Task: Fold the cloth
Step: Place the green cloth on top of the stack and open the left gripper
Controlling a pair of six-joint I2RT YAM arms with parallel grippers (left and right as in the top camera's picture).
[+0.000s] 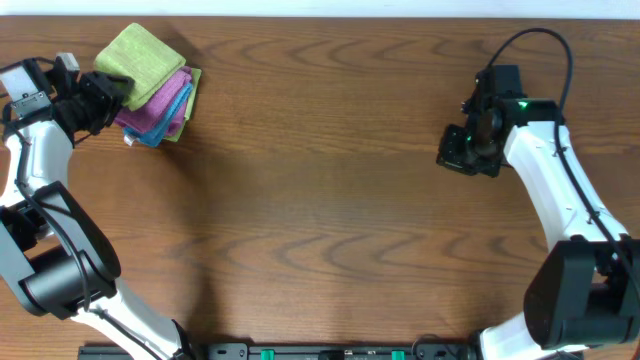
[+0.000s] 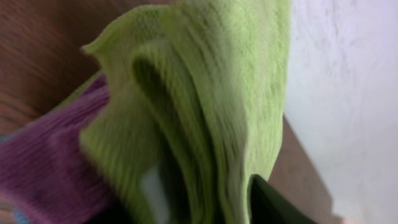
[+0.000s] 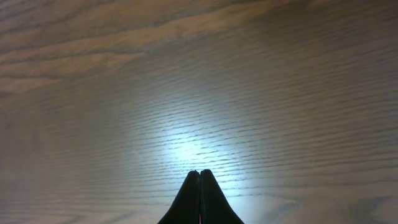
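Observation:
The lime-green cloth point(image 1: 140, 58) lies folded on top of a stack of cloths at the table's far left. My left gripper point(image 1: 112, 92) is at the cloth's left edge and is opening around it. In the left wrist view the green cloth point(image 2: 205, 106) fills the frame in bunched folds, lying beside a dark finger at the bottom. My right gripper point(image 1: 462, 150) is shut and empty over bare table at the far right. Its closed fingertips point(image 3: 199, 173) show in the right wrist view.
Under the green cloth lie a purple cloth point(image 1: 150, 112) and a blue cloth point(image 1: 178, 102). The purple one also shows in the left wrist view point(image 2: 43, 168). The table's far edge and a white wall point(image 2: 348, 93) are close behind the stack.

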